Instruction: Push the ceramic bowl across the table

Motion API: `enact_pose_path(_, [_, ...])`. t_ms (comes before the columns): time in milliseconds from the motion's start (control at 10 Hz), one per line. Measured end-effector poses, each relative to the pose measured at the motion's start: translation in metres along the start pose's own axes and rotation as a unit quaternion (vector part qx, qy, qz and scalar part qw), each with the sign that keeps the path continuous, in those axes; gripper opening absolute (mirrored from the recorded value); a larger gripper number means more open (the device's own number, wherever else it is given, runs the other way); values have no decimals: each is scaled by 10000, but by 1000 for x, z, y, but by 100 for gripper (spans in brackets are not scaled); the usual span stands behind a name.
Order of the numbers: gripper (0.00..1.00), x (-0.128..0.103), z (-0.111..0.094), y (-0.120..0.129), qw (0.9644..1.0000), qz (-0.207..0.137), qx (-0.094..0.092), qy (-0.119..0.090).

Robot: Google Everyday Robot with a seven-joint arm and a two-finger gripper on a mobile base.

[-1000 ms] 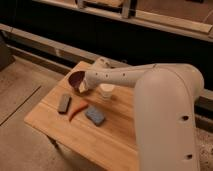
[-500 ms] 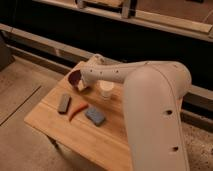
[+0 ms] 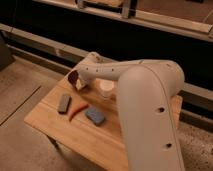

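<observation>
The ceramic bowl [image 3: 73, 77] is a small dark maroon shape at the far left corner of the light-wood table [image 3: 70, 135]. My white arm reaches in from the right and bends down over the table's back edge. The gripper [image 3: 81, 85] sits right beside the bowl, on its right side, and looks to be touching it. The wrist hides much of the gripper and part of the bowl.
A cream cup [image 3: 105, 89] stands just right of the gripper. In front lie a grey block [image 3: 64, 103], a curved red object [image 3: 77, 110] and a blue-grey sponge [image 3: 95, 116]. Dark railings run behind the table. Concrete floor lies to the left.
My arm has barely moved and still fills about the same part of the right side. The wrist stays at the bowl, which has barely shifted at the table's far left corner.
</observation>
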Motion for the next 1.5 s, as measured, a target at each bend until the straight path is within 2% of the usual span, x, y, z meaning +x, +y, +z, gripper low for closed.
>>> enact_pose_path(200, [65, -3, 2, 0, 9999, -107, -10, 9])
enact_pose_path(500, [65, -9, 9, -7, 10000, -27, -4, -34])
enact_pose_path(900, [65, -24, 20, -26, 9995, 34, 183, -249])
enact_pose_path(1300, [65, -46, 21, -29, 9978, -338, 462, -322])
enact_pose_path(1400, [65, -55, 19, -26, 9966, -538, 532, -334])
enact_pose_path(1500, [65, -58, 20, -23, 9962, -604, 535, -338])
